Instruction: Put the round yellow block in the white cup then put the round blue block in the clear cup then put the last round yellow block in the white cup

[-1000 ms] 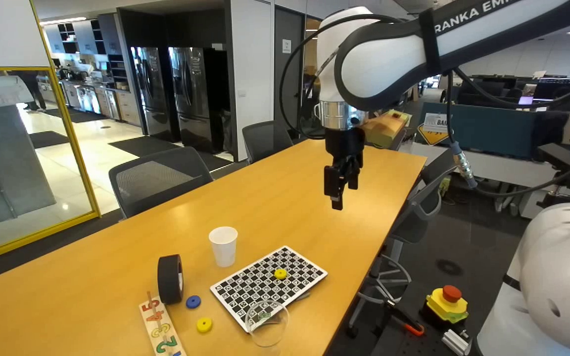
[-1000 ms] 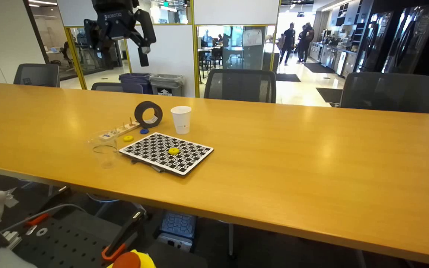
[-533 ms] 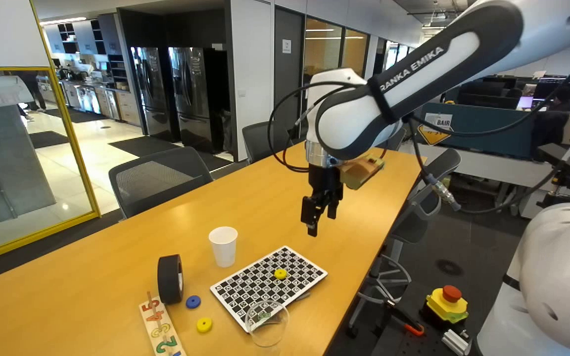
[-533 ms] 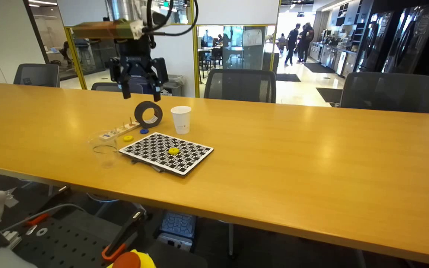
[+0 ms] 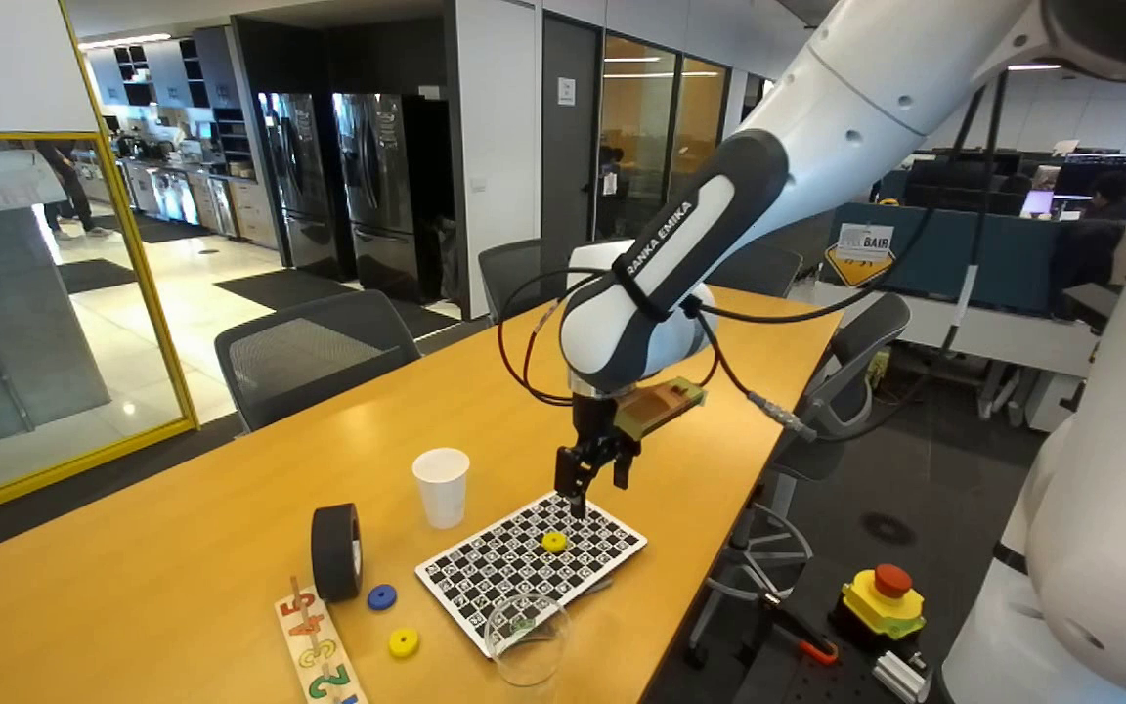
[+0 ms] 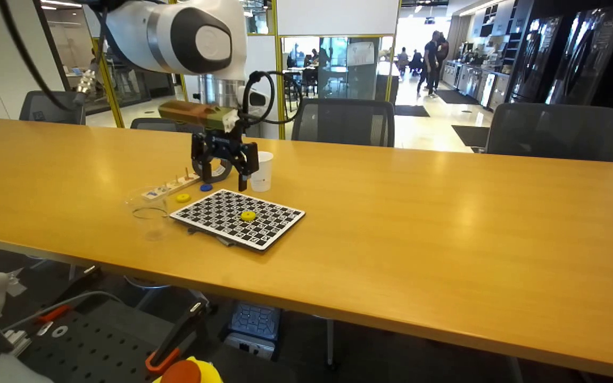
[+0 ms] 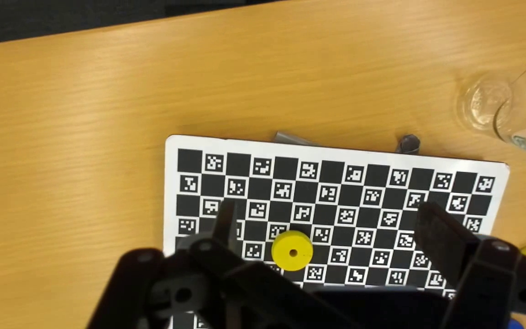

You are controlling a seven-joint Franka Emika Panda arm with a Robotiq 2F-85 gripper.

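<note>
One round yellow block [image 5: 553, 542], a disc with a small hole, lies on the checkered board; it also shows in the wrist view [image 7: 286, 242]. My gripper [image 7: 327, 208] is open and empty above the board, with the block between its fingers' lines, nearer the left finger. In an exterior view the gripper [image 6: 225, 182] hangs over the board's far edge, partly covering the white cup [image 6: 264, 175]. The round blue block [image 5: 381, 596] and another yellow block [image 5: 404, 642] lie on the table beside the board. The clear cup [image 5: 529, 645] stands at the board's near corner.
The checkered board [image 5: 485, 577] lies raised slightly on the table. A black tape roll [image 5: 335, 552] stands upright next to a wooden number peg strip [image 5: 317, 650]. The table edge [image 6: 338, 314] runs near the board. Chairs [image 6: 342, 122] stand behind the table.
The arm has come down and across from high above the table to just above the board. The gripper stays open. The blocks and cups have not moved.
</note>
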